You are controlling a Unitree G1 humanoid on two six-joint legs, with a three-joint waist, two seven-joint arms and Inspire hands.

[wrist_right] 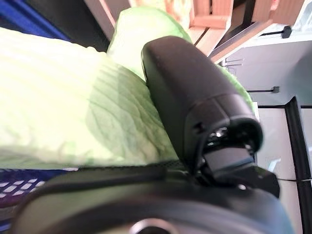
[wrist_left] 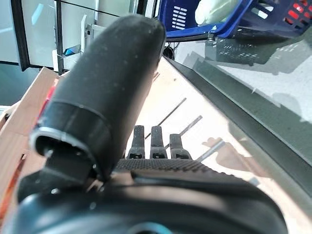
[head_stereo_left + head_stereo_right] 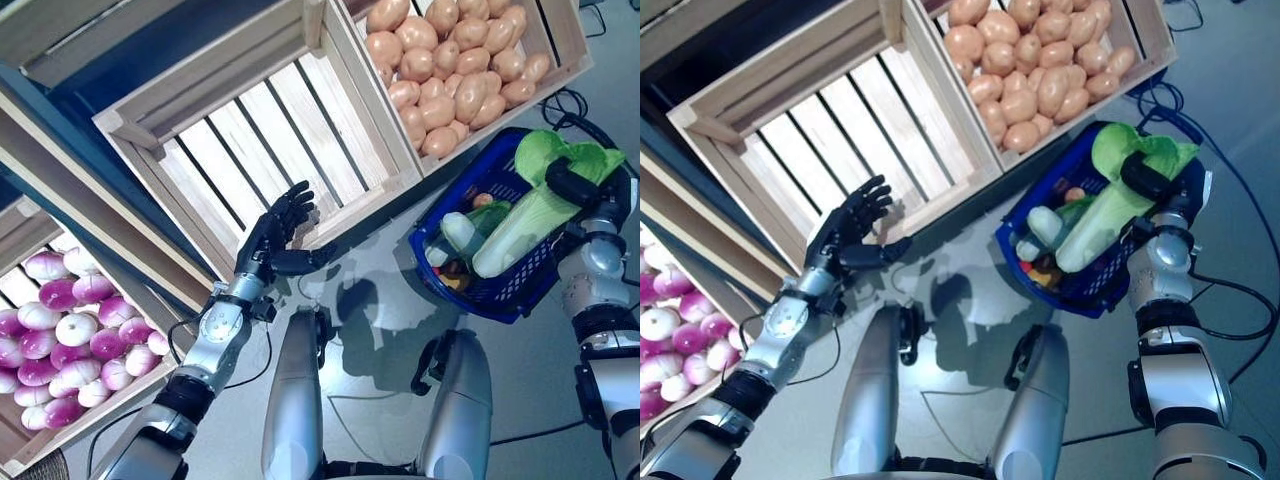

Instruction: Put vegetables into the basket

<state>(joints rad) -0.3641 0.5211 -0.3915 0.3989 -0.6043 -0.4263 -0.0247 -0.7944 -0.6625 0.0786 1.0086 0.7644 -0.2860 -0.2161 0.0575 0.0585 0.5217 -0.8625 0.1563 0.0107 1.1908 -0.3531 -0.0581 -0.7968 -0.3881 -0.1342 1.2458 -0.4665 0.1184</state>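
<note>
The blue basket [image 3: 497, 296] stands on the floor at the right. My right hand [image 3: 572, 185] is shut on a long pale green cabbage [image 3: 530, 222], its thumb [image 1: 195, 97] curled over the leafy end. The cabbage slants into the basket with its stalk end down among a pale white vegetable [image 3: 458, 232] and small red and yellow pieces. My left hand [image 3: 275, 235] is open, fingers [image 2: 151, 141] straight, beside the front board of a slatted wooden crate [image 3: 260, 130], holding nothing.
The stand's wooden crates [image 3: 470, 60] rise behind and left of the basket, their front edges close to both hands. Grey floor [image 3: 380, 300] lies between the crate and the basket. The basket also shows in the left wrist view [image 2: 204, 19].
</note>
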